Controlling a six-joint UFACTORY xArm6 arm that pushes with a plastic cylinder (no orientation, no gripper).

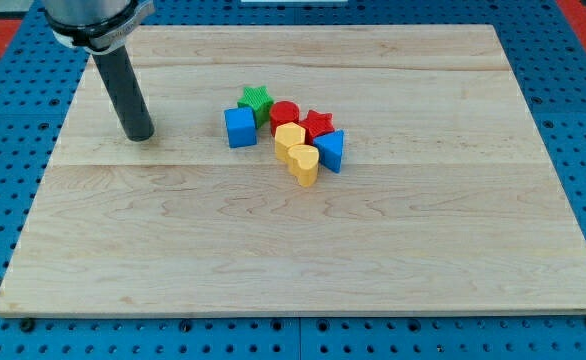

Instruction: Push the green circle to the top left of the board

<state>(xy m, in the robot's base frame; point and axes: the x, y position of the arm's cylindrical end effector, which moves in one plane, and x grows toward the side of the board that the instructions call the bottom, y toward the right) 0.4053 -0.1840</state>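
My tip [139, 136] rests on the wooden board [293, 250] at the view's upper left, well left of the blocks and touching none. A cluster of blocks lies right of it near the board's upper middle: a blue cube [240, 127], a green star [257, 99], a red circle [285, 114], a red star [318, 123], a yellow block [290, 137], a yellow heart [303, 163] and a blue triangle [332, 150]. No green circle shows in this view. The blue cube is the block closest to my tip.
The board lies on a blue perforated table [13, 120]. The arm's grey body [93, 18] hangs over the board's top left corner and hides part of it.
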